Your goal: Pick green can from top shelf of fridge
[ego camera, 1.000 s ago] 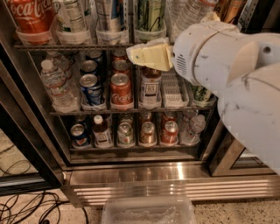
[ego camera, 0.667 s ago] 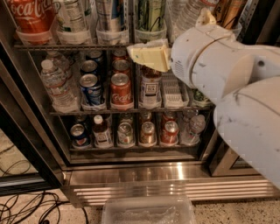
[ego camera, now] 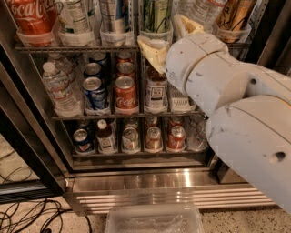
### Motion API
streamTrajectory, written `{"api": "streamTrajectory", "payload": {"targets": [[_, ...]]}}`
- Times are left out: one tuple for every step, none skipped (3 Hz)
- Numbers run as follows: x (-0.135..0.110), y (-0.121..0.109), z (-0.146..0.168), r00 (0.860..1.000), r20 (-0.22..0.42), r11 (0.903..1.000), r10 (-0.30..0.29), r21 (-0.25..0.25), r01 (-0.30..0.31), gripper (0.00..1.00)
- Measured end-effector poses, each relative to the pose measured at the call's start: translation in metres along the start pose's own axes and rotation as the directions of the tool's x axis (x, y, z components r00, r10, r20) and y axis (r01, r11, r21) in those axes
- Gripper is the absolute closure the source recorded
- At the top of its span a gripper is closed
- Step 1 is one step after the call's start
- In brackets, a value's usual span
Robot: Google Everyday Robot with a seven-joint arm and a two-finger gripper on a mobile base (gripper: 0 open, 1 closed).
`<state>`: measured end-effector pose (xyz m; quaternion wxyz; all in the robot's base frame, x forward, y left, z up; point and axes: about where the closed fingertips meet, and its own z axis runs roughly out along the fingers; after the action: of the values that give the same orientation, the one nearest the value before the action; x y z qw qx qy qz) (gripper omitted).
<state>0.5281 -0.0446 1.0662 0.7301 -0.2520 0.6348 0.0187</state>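
Note:
The green can [ego camera: 157, 14], pale green and yellow with dark markings, stands in a clear cup on the top shelf [ego camera: 77, 47] of the fridge [ego camera: 150, 182]; its lid is cut off by the top edge. My gripper [ego camera: 161, 32] is open right in front of the can's base. One yellowish finger [ego camera: 153, 51] lies low to the can's left, the other finger [ego camera: 186, 25] is to its right. The white arm [ego camera: 236, 100] fills the right side and hides the shelves behind it.
On the top shelf a red Coca-Cola can [ego camera: 29, 16], a silver can [ego camera: 113, 13] and a gold can [ego camera: 234, 16] flank the green can. Lower racks hold cans and bottles [ego camera: 125, 93]. A clear plastic bin [ego camera: 154, 219] and cables [ego camera: 27, 214] lie on the floor. The dark door frame [ego camera: 22, 150] stands at left.
The arm has moved in toward the top shelf. The fingers now sit closer to either side of the green can's base.

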Motion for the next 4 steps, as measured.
{"api": "streamTrajectory", "payload": {"targets": [[0.002, 0.015, 0.011, 1.000, 0.023, 0.9999, 0.006, -0.015, -0.005, 0.40], [0.000, 0.019, 0.022, 0.999, 0.054, 1.0000, -0.001, 0.000, 0.001, 0.31], [-0.001, 0.015, 0.035, 0.996, 0.085, 0.9989, 0.006, 0.046, -0.010, 0.31], [-0.003, 0.010, 0.050, 0.994, 0.106, 0.9942, 0.005, 0.107, -0.017, 0.31]]}}
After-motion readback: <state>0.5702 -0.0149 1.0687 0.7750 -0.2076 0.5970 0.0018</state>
